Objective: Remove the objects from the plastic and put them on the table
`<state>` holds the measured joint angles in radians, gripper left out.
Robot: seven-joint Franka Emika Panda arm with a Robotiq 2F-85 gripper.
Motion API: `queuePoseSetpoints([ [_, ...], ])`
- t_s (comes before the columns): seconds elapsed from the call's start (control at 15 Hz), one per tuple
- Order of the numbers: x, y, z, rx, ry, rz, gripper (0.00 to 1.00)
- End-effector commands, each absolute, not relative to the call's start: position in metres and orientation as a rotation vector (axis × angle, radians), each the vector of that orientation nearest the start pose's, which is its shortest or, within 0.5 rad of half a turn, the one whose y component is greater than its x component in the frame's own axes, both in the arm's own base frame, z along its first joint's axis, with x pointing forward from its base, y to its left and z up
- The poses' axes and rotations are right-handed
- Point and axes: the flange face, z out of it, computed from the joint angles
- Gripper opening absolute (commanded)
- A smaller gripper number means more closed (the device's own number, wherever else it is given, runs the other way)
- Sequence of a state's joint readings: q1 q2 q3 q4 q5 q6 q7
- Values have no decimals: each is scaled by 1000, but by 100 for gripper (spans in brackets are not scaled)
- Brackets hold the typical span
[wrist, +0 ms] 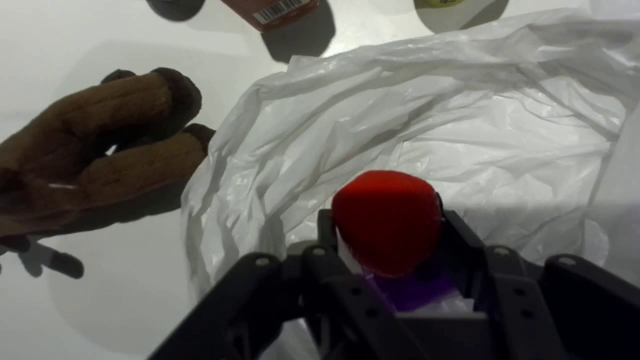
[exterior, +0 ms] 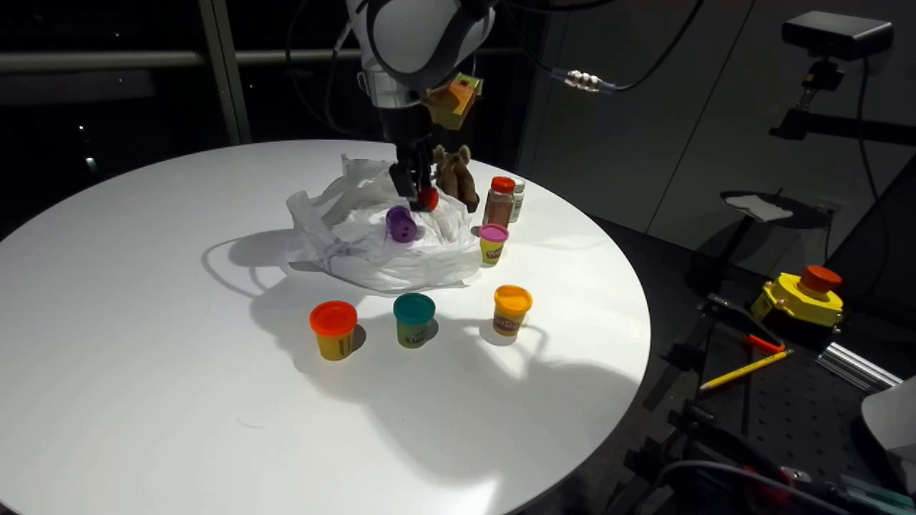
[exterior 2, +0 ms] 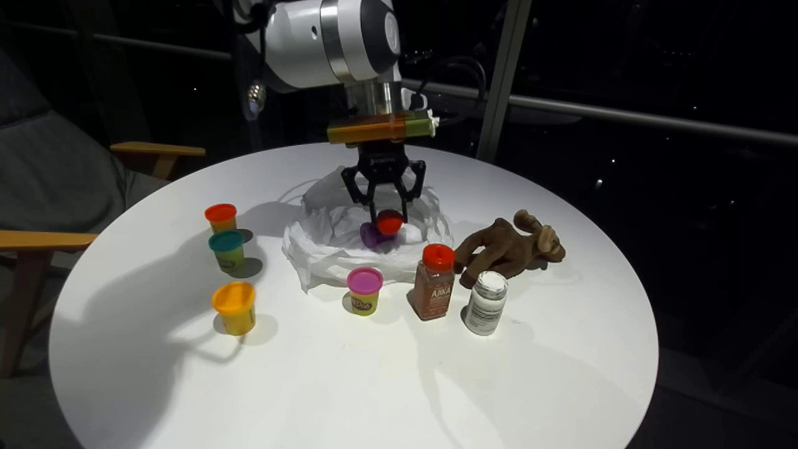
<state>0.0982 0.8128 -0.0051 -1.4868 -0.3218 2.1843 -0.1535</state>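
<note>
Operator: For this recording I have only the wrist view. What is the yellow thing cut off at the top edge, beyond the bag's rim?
Observer: Both exterior views show it whole: a pink-lidded tub.
Operator: Are there other tubs on the table that my view misses?
Observer: Yes, three: a red-lidded tub, a teal-lidded tub and an orange-lidded tub, seen in both exterior views.
</note>
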Motion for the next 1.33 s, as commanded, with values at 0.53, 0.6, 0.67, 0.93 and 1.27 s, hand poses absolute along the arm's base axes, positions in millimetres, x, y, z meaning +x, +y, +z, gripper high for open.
queuePoseSetpoints([
  [0.53, 562, 53, 278, -3361, -520, 261, 28],
  [0.6, 550, 47, 276, -3357, -503, 278, 28],
  [0.67, 541, 41, 274, -3346, -505, 294, 28],
  [0.93, 520, 11, 250, -3314, -535, 354, 28],
  [1.27, 525, -26, 182, -3232, -609, 404, 28],
])
